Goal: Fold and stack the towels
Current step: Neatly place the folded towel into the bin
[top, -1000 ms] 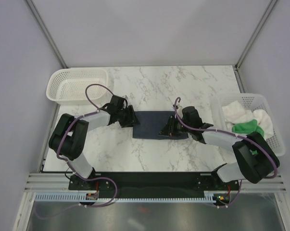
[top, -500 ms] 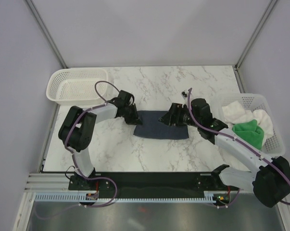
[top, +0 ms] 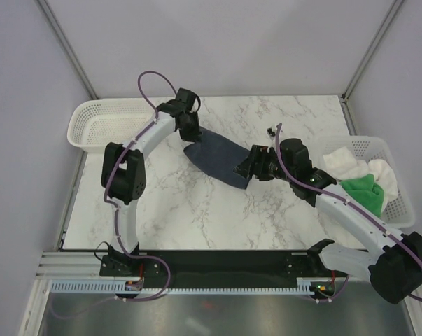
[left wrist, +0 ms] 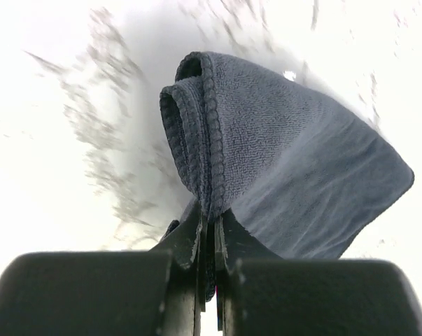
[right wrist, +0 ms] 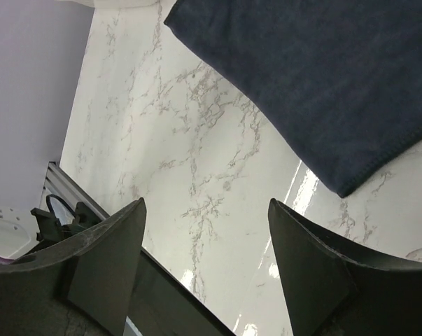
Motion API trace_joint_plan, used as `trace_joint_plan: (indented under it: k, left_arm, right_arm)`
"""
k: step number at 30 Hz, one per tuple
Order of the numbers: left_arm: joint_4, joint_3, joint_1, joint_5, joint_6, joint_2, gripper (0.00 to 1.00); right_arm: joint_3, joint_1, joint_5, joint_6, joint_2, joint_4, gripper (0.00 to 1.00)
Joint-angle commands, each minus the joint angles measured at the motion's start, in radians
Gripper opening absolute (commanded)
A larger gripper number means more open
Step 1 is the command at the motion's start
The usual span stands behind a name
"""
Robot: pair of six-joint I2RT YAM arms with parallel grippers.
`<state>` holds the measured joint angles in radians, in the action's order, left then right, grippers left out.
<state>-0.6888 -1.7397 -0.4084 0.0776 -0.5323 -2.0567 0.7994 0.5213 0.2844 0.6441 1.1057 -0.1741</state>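
Spanning the view, the marble bench (top: 197, 210) carries a white mesh basket at each side. The left basket (top: 92, 140) shows nothing inside. The right basket (top: 399, 203) holds the white towel (top: 340, 161) and the green towel (top: 361, 187), both unfolded.

The navy towel (top: 217, 159) lies on a diagonal between the two arms. Its long axis runs from a raised far-left end down to a near-right end that appears to rest on the bench. The left hand (top: 190, 133) is clenched on the raised end, and its wrist view shows doubled layers of hem pinched between the fingers with the cloth sagging away below. The right hand (top: 244, 170) is released with its fingers spread wide, holding nothing.

It hovers well above the towel's low end. From its own wrist camera, that hemmed corner lies ahead of the fingertips and toward the right one, not between them. The right hand is clearly the nearer one to this free end. Catching it probably calls for a long reach down.
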Motion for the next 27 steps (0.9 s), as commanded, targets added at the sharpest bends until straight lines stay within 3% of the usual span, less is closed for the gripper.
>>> trace_joint_plan:
  k: [1,13,27]
  left_arm:
    - [-0.182,-0.166,0.034,-0.14,0.094,-0.065,0.02]
    - [-0.385,-0.498,0.17,-0.392,0.201,-0.155,0.02]
    - [-0.319,-0.596,0.382,-0.521,0.294,-0.155,0.02]
  right_arm:
    - [0.067,-0.004,-0.024,-0.049,0.013,-0.005,0.79]
    - [0.078,-0.044,-0.024,-0.115,0.043,-0.019,0.79]
    - [0.032,-0.096,-0.022,-0.156,0.08,0.016,0.8]
